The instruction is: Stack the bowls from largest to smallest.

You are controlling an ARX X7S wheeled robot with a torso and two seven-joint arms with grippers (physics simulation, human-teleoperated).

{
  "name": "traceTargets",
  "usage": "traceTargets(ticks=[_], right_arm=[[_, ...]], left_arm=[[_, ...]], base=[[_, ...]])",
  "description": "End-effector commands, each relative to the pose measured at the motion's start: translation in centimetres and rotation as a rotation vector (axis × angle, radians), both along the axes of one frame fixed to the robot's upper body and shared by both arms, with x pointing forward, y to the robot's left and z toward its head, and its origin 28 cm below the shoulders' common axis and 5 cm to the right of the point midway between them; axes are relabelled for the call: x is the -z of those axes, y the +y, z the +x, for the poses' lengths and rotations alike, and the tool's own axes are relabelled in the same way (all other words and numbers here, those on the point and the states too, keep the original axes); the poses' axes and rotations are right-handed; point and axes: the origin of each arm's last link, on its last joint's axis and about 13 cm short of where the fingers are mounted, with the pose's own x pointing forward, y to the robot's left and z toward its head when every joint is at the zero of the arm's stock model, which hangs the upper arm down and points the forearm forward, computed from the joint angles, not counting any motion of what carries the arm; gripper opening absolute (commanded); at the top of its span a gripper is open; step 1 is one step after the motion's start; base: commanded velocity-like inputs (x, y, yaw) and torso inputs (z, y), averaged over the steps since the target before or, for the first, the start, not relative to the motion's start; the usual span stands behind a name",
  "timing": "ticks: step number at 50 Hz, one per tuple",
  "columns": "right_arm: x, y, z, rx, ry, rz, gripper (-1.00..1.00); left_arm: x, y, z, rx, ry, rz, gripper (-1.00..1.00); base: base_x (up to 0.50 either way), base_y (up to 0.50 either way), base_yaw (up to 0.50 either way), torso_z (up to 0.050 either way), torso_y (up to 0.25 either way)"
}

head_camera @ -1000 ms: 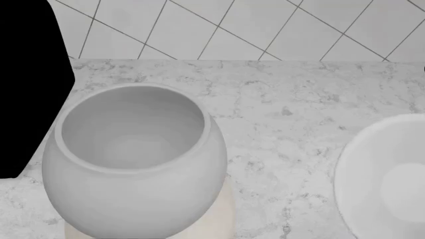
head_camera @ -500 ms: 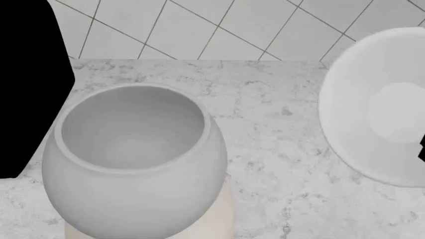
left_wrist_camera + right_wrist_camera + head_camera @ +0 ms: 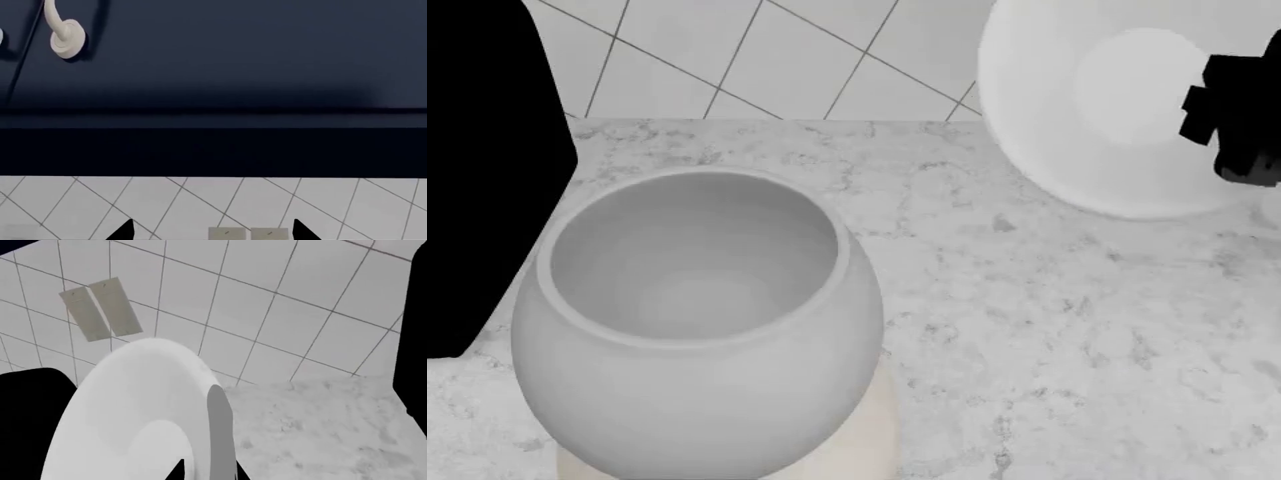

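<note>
The medium grey pot-bellied bowl stands at the left of the marble counter, seemingly inside the cream bowl, of which only a pale strip shows beneath it. My right gripper is shut on the rim of the small white bowl and holds it tilted in the air at the upper right, above the counter and apart from the grey bowl. In the right wrist view the white bowl has its rim clamped in the gripper. My left gripper is open and empty, facing the wall.
My left arm is a black shape at the left edge beside the grey bowl. The tiled wall rises behind the counter. A dark cabinet with a white handle hangs above wall outlets.
My right gripper has lifted the white bowl from the counter at the right edge, up and leftward, tilting it. The grey bowl and left arm have not moved.
</note>
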Motion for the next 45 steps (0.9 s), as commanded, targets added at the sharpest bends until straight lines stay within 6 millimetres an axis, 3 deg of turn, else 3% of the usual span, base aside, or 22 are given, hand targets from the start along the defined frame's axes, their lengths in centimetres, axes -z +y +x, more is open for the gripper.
traceTargets(ticks=[1,28,45], right_arm=[[-2.3,1.7,1.5,-0.094,-0.027,-0.034,-1.0],[-4.1,6.1,5.2,-0.279,-0.025,-0.105,-1.0],[-4.2,7.9,6.1,-0.362,-0.014,-0.131,-1.0]], left_arm=[[-0.3,0.4,-0.1,-0.038,-0.024,0.008,1.0],[-0.2,1.0,-0.3,-0.056,-0.024,0.0,1.0],[-0.4,1.0,-0.6,-0.059,-0.031,-0.002,1.0]], base=[[0.0,0.0,0.0,0.0,0.0],[0.0,0.0,0.0,0.0,0.0],[0.0,0.0,0.0,0.0,0.0]])
